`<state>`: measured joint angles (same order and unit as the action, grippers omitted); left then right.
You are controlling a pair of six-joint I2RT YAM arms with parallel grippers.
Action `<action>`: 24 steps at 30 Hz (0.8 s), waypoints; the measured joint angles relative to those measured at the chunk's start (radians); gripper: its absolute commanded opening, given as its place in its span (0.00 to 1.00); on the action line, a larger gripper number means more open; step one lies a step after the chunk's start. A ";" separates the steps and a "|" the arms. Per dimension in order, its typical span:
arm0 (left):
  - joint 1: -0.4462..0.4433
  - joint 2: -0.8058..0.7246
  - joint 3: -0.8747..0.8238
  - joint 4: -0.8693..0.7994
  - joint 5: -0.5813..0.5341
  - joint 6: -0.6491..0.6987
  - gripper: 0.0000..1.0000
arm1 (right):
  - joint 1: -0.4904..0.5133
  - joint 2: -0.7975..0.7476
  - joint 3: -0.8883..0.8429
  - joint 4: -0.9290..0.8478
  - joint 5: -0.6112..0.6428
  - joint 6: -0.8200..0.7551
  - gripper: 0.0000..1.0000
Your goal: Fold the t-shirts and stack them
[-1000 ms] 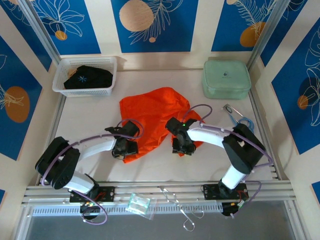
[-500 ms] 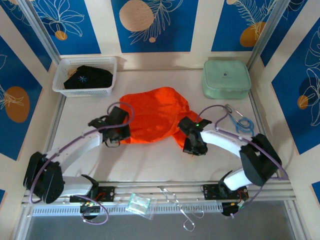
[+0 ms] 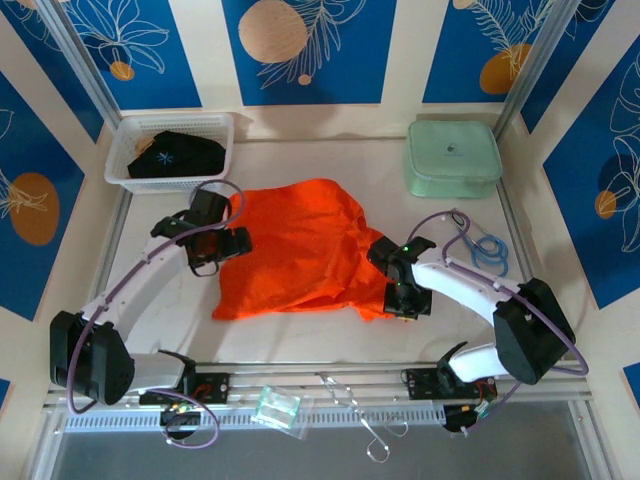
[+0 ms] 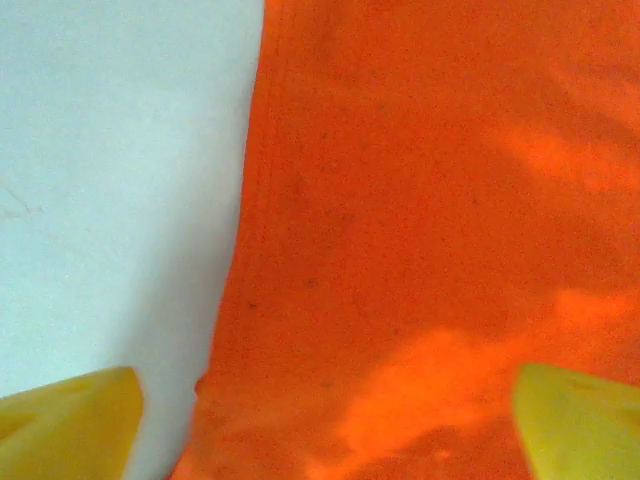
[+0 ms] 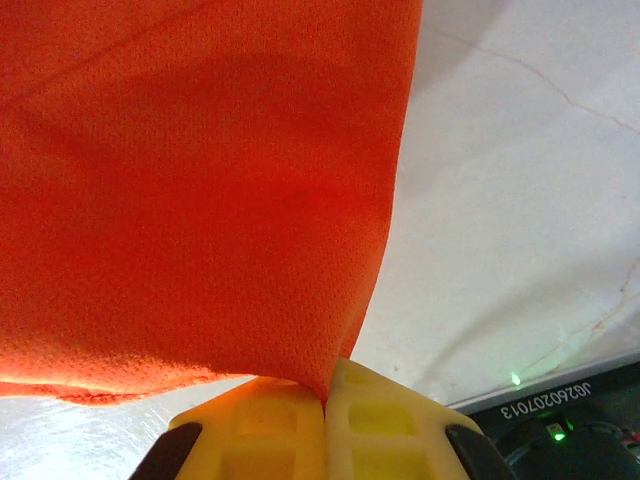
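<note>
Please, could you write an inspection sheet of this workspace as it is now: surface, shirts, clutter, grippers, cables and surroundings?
Surface: white table, bare around the orange shirt.
Job's things: orange shirt spread out at centre, not folded; black shirt in the basket.
Clutter: green box at far right; clear packet and wire hooks at the front rail.
Grippers: left gripper open over the orange shirt's left edge; right gripper shut on its near right corner.
Cables: purple cables along both arms; blue cord loose at right.
Surroundings: blue flowered panels, metal posts.
</note>
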<state>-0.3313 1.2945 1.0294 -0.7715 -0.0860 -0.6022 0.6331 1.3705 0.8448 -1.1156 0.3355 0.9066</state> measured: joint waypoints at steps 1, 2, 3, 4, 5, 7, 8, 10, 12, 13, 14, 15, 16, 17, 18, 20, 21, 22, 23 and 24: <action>0.000 -0.001 -0.002 -0.003 0.001 0.002 1.00 | 0.002 -0.008 -0.001 -0.002 -0.004 0.002 0.00; 0.000 -0.003 -0.006 -0.005 0.001 0.003 1.00 | 0.002 -0.019 -0.004 -0.001 -0.011 0.003 0.00; 0.001 -0.004 -0.011 -0.008 0.001 0.003 1.00 | 0.002 -0.031 -0.010 0.002 -0.019 0.003 0.00; 0.001 -0.005 -0.016 -0.010 0.002 0.003 1.00 | 0.002 -0.040 -0.016 0.003 -0.026 0.003 0.00; 0.002 -0.005 -0.023 -0.011 0.004 0.003 1.00 | 0.002 -0.048 -0.025 0.004 -0.032 0.003 0.00; 0.002 -0.005 -0.037 -0.011 0.010 0.003 1.00 | 0.000 -0.052 -0.039 0.004 -0.044 0.003 0.00; 0.002 -0.004 -0.045 -0.011 0.016 0.003 1.00 | 0.000 -0.052 -0.045 0.004 -0.050 0.003 0.00; 0.002 0.006 -0.051 -0.007 0.030 0.006 0.98 | 0.000 -0.052 -0.052 0.005 -0.058 0.003 0.00; 0.002 0.043 -0.052 0.021 0.053 0.010 0.94 | 0.000 -0.052 -0.056 0.003 -0.064 0.003 0.00; 0.002 0.067 -0.052 0.039 0.063 0.011 0.92 | 0.000 -0.052 -0.056 0.002 -0.064 0.004 0.00; 0.002 0.103 -0.052 0.064 0.078 0.017 0.90 | 0.000 -0.054 -0.056 0.002 -0.063 0.009 0.00; 0.002 0.146 -0.049 0.088 0.092 0.025 0.88 | 0.000 -0.057 -0.056 0.000 -0.063 0.015 0.00; 0.002 0.191 -0.040 0.105 0.103 0.029 0.87 | 0.000 -0.064 -0.058 -0.002 -0.063 0.020 0.00; 0.002 0.253 -0.022 0.121 0.112 0.035 0.85 | 0.000 -0.076 -0.060 -0.007 -0.061 0.030 0.00; 0.002 0.318 0.005 0.135 0.117 0.041 0.85 | 0.000 -0.091 -0.061 -0.016 -0.058 0.040 0.00; 0.002 0.443 0.071 0.164 0.123 0.052 0.84 | 0.000 -0.124 -0.061 -0.035 -0.049 0.061 0.00; 0.003 0.502 0.110 0.179 0.124 0.056 0.84 | 0.000 -0.147 -0.061 -0.047 -0.044 0.076 0.00; 0.004 0.550 0.143 0.186 0.122 0.060 0.84 | -0.002 -0.166 -0.061 -0.055 -0.040 0.087 0.00; 0.006 0.591 0.190 0.181 0.116 0.060 0.84 | -0.006 -0.190 -0.061 -0.064 -0.034 0.099 0.00; 0.011 0.622 0.244 0.180 0.115 0.060 0.84 | -0.013 -0.217 -0.061 -0.072 -0.029 0.110 0.00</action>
<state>-0.3206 1.9167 1.2736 -0.5911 0.0288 -0.5423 0.6197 1.1530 0.7834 -1.1877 0.3061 1.0168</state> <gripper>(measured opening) 0.840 0.061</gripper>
